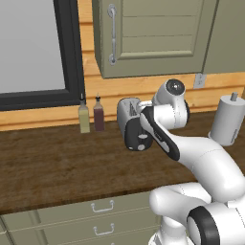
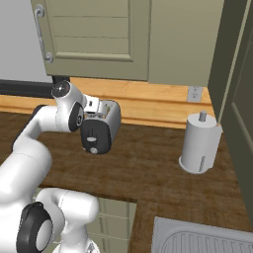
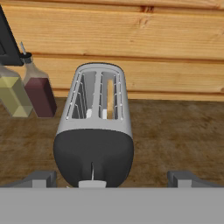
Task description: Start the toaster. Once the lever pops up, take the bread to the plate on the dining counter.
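Here the toaster [image 3: 94, 131] stands on the wood worktop [image 1: 52, 167], close to the plank wall, its black end panel turned toward the arm. In the hand view its two slots face up, and a tan slice of bread [image 3: 110, 92] sits upright in the right-hand slot; the lever [image 3: 92, 183] shows as a pale tab low on the black panel. The fingers [image 3: 36, 178] are spread wide, one tip on each side of the toaster's black end and apart from it, holding nothing and touching nothing that can be seen. In the left base view the hand hovers just in front of the toaster and hides part of it.

Left of the toaster, against the wall, stand two bottles side by side: a yellowish one [image 1: 84, 117] and a dark red one [image 1: 99, 115]. Well to the right a white paper-towel roll [image 2: 199, 143] stands upright on the same worktop. Green cabinets [image 1: 153, 33] hang above.
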